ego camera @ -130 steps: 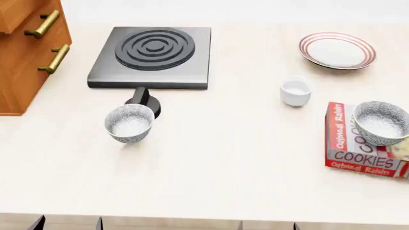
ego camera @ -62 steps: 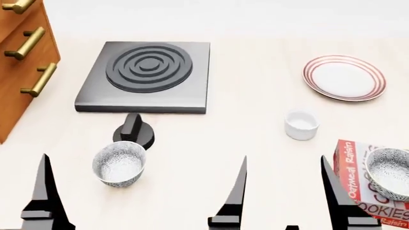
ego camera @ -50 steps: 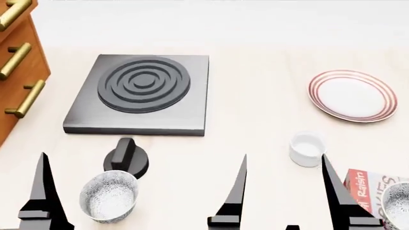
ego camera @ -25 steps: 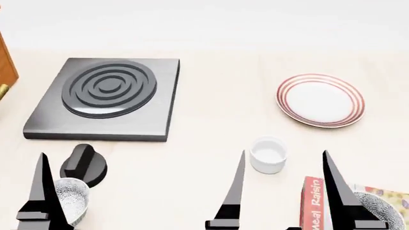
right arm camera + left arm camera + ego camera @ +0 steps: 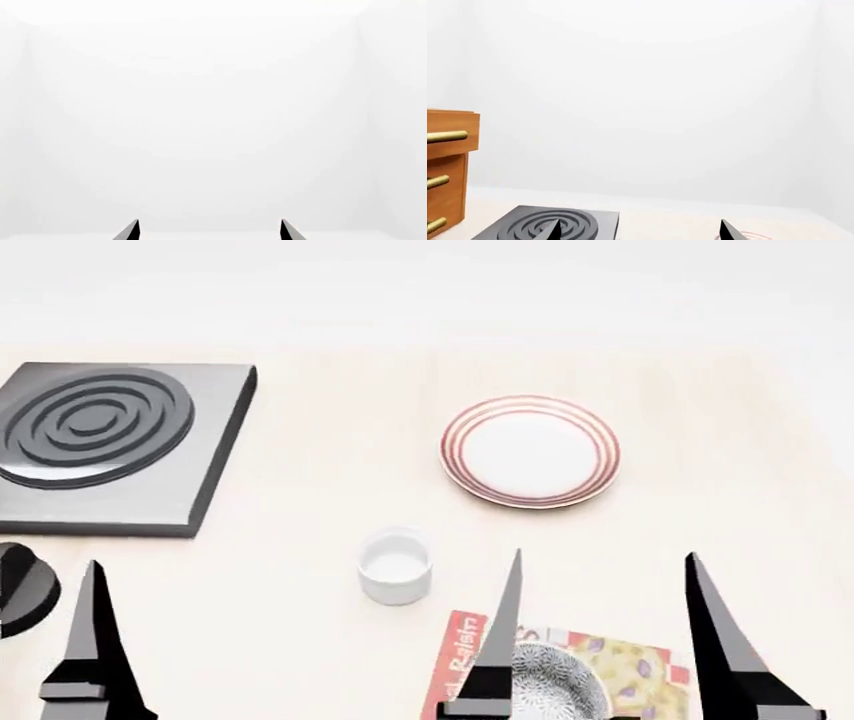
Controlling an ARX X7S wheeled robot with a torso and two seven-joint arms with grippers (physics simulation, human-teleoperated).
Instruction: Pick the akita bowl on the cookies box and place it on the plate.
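Only head view shows bowl [image 5: 558, 687] on box [image 5: 461, 672], plate [image 5: 531, 450]; left wrist sees stove [image 5: 550, 226]; both grippers [image 5: 637, 231] [image 5: 209, 230] spread wide, empty.

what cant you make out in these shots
- akita bowl: head view, lower half cut by the bottom edge, a right gripper finger covers part of the rim.
- cookies box: mostly cut off.
- plate: left wrist view, only a rim sliver.
- Right wrist view: only fingertips and white wall.
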